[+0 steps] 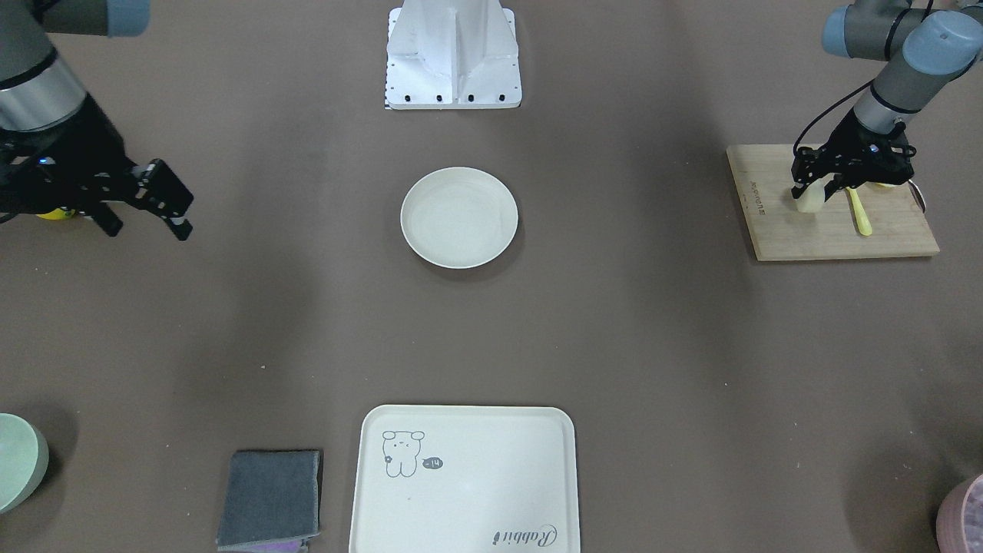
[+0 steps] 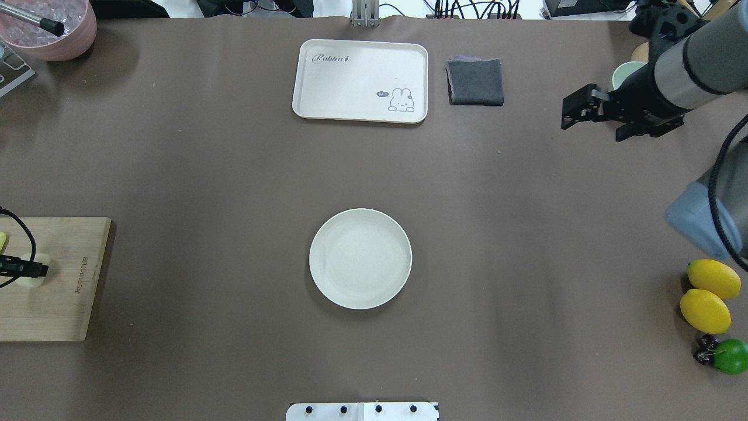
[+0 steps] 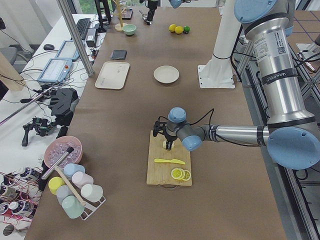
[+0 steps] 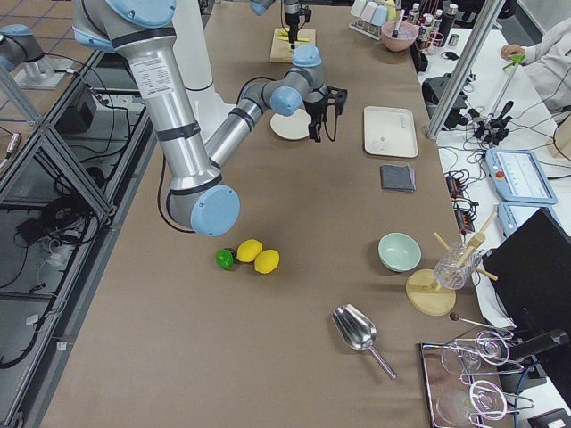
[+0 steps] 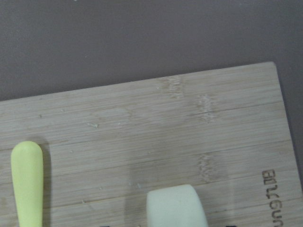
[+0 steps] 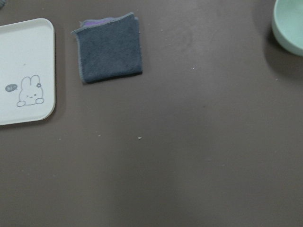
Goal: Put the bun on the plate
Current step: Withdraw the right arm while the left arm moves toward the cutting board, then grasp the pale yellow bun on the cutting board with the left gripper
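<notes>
The bun (image 1: 809, 202) is a small pale lump lying on the wooden cutting board (image 1: 829, 230), far from the plate. My left gripper (image 1: 815, 184) is down over the bun, open, with a finger on either side. In the left wrist view the bun (image 5: 176, 206) sits at the bottom middle, with a gap on each side. The round cream plate (image 1: 459, 217) is bare at the table's middle and also shows in the overhead view (image 2: 360, 258). My right gripper (image 1: 173, 207) hovers open and holds nothing, well to the side of the plate.
A yellow knife (image 1: 858, 211) lies on the board beside the bun. The rabbit tray (image 1: 463, 480) and a grey cloth (image 1: 270, 498) lie at the operators' edge. Two lemons (image 2: 707, 295) and a lime (image 2: 730, 355) sit by my right arm. A pale green bowl (image 1: 17, 461) stands at a corner.
</notes>
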Motion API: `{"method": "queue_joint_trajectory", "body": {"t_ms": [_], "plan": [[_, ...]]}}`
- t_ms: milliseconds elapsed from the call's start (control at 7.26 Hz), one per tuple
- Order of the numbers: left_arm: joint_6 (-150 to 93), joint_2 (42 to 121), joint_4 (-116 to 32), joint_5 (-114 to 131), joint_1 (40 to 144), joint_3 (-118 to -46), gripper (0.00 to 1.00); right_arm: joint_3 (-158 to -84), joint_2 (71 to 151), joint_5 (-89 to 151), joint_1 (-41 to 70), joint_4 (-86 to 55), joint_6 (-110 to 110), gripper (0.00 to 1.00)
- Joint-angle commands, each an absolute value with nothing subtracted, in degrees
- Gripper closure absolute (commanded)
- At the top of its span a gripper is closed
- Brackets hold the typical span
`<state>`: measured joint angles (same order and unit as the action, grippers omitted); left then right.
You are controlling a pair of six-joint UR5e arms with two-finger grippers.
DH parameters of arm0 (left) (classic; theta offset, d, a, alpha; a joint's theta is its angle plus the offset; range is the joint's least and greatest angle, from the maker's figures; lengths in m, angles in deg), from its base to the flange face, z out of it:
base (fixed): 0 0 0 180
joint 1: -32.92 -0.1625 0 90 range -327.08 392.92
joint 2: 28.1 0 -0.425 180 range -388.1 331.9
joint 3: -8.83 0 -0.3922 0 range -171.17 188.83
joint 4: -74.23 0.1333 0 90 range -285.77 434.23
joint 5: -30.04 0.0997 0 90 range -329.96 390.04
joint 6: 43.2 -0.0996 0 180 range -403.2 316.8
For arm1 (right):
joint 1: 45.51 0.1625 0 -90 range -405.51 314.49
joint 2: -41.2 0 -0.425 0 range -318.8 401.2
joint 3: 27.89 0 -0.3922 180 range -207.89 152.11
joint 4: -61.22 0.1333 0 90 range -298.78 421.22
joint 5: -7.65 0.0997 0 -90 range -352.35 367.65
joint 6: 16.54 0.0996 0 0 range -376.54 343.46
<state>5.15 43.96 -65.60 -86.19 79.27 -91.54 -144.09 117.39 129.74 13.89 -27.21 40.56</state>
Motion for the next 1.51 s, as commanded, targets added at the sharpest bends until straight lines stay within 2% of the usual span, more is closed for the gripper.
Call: {"method": "queue_joint_trajectory", "body": {"t_ms": [0, 275, 688, 1101, 1377], "plan": [[5.5, 44.6, -66.0, -86.7, 79.3, -92.7, 0.93, -141.9, 122.6, 136.3, 24.2, -27.7, 24.6, 0.00], [5.9, 47.2, -64.6, -89.1, 79.5, -96.7, 0.93, -141.1, 127.8, 140.1, 32.6, -30.9, 7.7, 0.00], [16.5, 64.0, -55.9, -91.0, 79.2, -96.7, 0.92, -136.5, 135.9, 143.4, 42.9, -30.9, -10.4, 0.00], [32.8, 79.1, -55.1, -83.6, 65.3, -93.6, 0.92, -135.9, 141.6, 144.7, 45.4, -30.4, -16.2, 0.00], [36.2, 89.4, -48.2, -75.4, 58.4, -90.1, 0.91, -135.9, 143.9, 144.7, 45.5, -30.3, -16.5, 0.00]]}}
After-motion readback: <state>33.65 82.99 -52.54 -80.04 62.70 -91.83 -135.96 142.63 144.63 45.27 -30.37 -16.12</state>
